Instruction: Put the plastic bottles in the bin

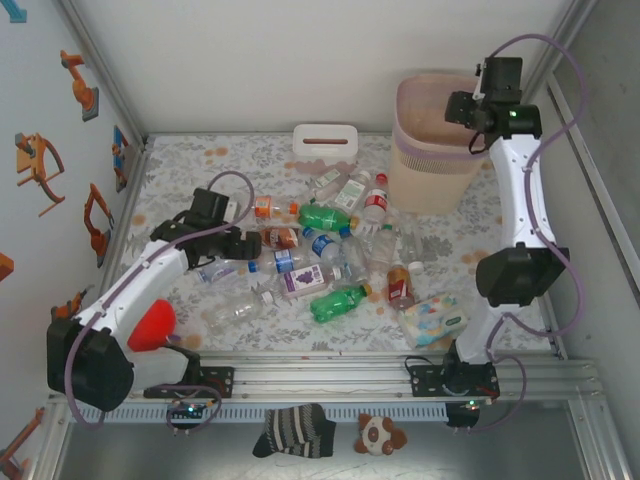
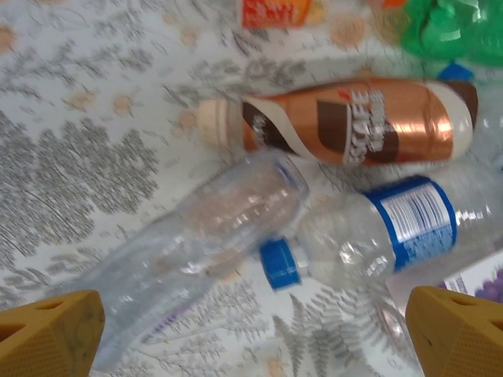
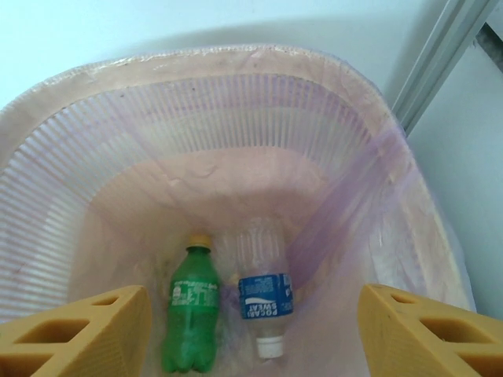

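Two bottles lie in the bin (image 3: 236,118): green one (image 3: 192,314) and clear blue-label one (image 3: 263,294), side by side on the bottom. Right gripper (image 3: 255,334) hangs above the bin mouth, jaws apart, nothing in them. Left gripper (image 2: 251,338) is spread wide and empty above a clear bottle (image 2: 196,236) lying on the table (image 1: 200,160); brown coffee bottle (image 2: 354,122) and blue-capped bottle (image 2: 377,228) just beside it. Loose pile (image 1: 320,250) sits mid-table, left of the bin

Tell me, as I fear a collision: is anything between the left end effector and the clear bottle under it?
Nothing visible. The open left end effector hangs above the clear bottle; a blue-capped bottle lies close beside it.
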Robot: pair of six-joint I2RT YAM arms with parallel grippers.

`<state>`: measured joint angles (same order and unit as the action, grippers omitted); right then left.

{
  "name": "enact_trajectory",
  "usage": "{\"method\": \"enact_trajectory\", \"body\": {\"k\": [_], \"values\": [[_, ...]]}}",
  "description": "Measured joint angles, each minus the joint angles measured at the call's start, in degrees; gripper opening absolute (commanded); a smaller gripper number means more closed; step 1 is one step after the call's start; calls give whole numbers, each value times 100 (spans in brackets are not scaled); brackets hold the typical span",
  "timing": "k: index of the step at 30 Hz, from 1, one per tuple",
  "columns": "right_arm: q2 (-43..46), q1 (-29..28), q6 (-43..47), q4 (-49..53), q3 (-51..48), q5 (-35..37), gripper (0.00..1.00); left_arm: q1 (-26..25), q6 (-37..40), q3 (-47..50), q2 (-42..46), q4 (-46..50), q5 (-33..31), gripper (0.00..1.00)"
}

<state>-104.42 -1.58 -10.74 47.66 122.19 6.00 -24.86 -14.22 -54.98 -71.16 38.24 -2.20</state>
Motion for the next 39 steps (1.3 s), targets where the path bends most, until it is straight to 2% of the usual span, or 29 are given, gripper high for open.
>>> {"method": "enact_trajectory", "body": {"k": [11,15,23,26,32,39], "values": [[1392,-39,-146,-212,-1469,-168,69,-1580,-874,-24,-520,1423,-678,100],[1749,-39,-151,-205,-1832,-170,69,-2072,-1071,-339,-1139,1867,-970,100],[1845,-39,-149,-203,-1923,-170,69,-2916,-970,-1108,-2588,2538,-1773,98],[1886,-39,-146,-188,-1954,-168,69,-3093,-664,-1167,-2859,2688,-1974,95],[1993,-39,-142,-142,-1956,-166,69,-3108,98,-1167,-2920,2730,-2017,87],[2114,-39,-125,-90,-1987,-125,69,-2798,1012,-1132,-2979,2481,-1576,72]]}}
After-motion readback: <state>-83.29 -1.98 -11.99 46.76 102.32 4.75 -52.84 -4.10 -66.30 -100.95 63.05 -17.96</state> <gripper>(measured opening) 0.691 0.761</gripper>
